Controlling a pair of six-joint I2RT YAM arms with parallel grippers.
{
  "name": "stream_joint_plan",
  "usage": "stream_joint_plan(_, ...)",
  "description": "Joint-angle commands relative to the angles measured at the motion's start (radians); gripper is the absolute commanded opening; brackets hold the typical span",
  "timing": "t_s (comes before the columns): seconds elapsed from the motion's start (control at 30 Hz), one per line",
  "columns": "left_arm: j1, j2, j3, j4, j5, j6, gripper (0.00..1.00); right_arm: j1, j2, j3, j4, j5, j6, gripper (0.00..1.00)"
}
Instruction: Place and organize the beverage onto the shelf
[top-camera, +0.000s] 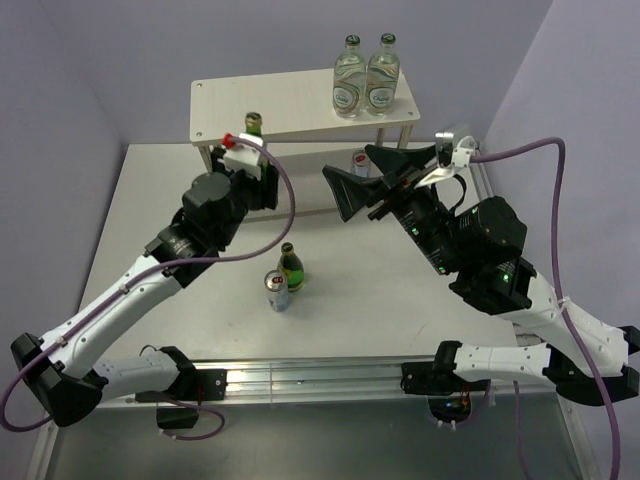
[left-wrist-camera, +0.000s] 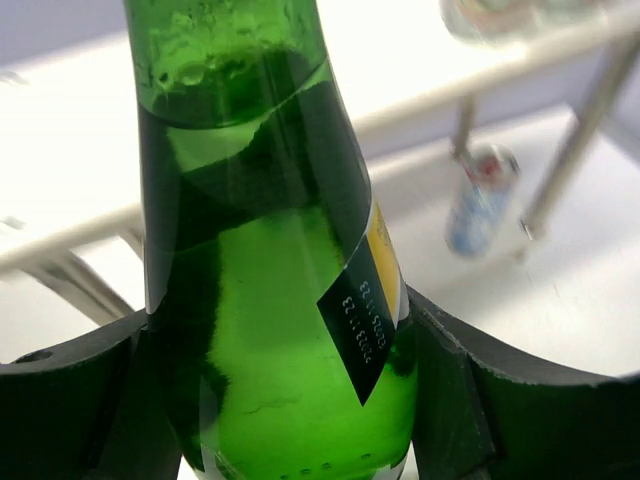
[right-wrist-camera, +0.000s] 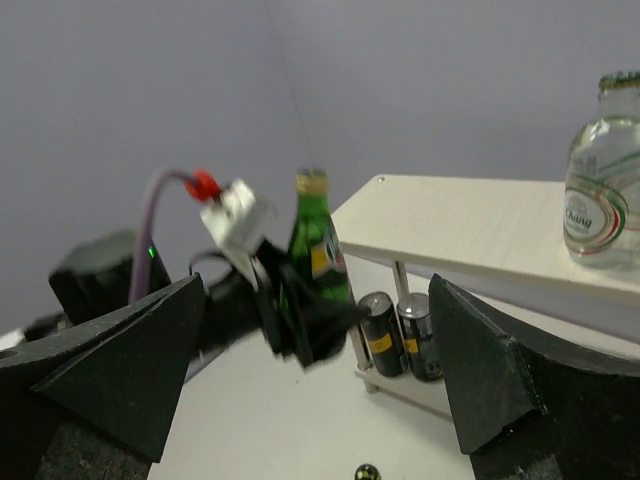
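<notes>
My left gripper (top-camera: 255, 165) is shut on a green glass bottle with a yellow label (top-camera: 254, 124), holding it upright at the left front of the beige shelf (top-camera: 290, 105). In the left wrist view the bottle (left-wrist-camera: 270, 300) sits between both fingers (left-wrist-camera: 60, 400). My right gripper (top-camera: 372, 178) is open and empty in front of the shelf's middle. Two clear bottles (top-camera: 366, 78) stand on the top tier's right. A silver can (top-camera: 359, 160) stands on the lower tier. A second green bottle (top-camera: 291, 265) and a silver can (top-camera: 277, 291) stand on the table.
The right wrist view shows the held bottle (right-wrist-camera: 315, 250), the shelf's top board (right-wrist-camera: 450, 220), a clear bottle (right-wrist-camera: 600, 195) and two dark cans with yellow marks (right-wrist-camera: 392, 335) on the lower tier by the left leg. A purple wall is behind.
</notes>
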Motion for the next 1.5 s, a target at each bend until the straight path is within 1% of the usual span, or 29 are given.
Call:
stream_joint_plan(0.0,0.082,0.014,0.167,0.155,-0.006,0.006,0.0,0.002,-0.067,-0.048,0.063,0.011,0.037,1.0)
stream_joint_plan(0.07,0.122,0.041,0.231,0.157,0.004,-0.004,0.0,0.002,-0.082,-0.076,0.07,0.02,0.049,1.0)
stream_joint_plan(0.1,0.159,0.071,0.274,0.155,0.024,-0.007,0.0,0.002,-0.093,-0.097,0.07,0.023,0.052,1.0)
stream_joint_plan(0.17,0.184,0.106,0.303,0.189,0.026,0.006,0.0,0.0,-0.105,-0.129,0.069,0.029,0.063,1.0)
stream_joint_plan(0.27,0.204,0.149,0.325,0.277,0.008,0.052,0.0,0.002,-0.125,-0.178,0.07,0.033,0.078,1.0)
stream_joint_plan(0.4,0.233,0.231,0.421,0.304,-0.005,0.079,0.0,0.002,-0.146,-0.232,0.072,0.042,0.098,1.0)
stream_joint_plan(0.63,0.271,0.332,0.474,0.403,-0.019,0.095,0.0,0.002,-0.168,-0.304,0.066,0.053,0.121,1.0)
stream_joint_plan(0.83,0.303,0.412,0.541,0.439,-0.026,0.118,0.0,0.002,-0.191,-0.375,0.075,0.066,0.124,1.0)
stream_joint_plan(1.07,0.348,0.446,0.505,0.503,-0.051,0.085,0.0,-0.001,-0.205,-0.433,0.089,0.099,0.101,1.0)
stream_joint_plan(1.3,0.391,0.443,0.41,0.549,-0.052,0.023,0.0,-0.007,-0.222,-0.462,0.09,0.095,0.099,1.0)
stream_joint_plan(1.47,0.4,0.449,0.36,0.597,-0.072,-0.004,0.0,-0.01,-0.232,-0.476,0.08,0.1,0.107,1.0)
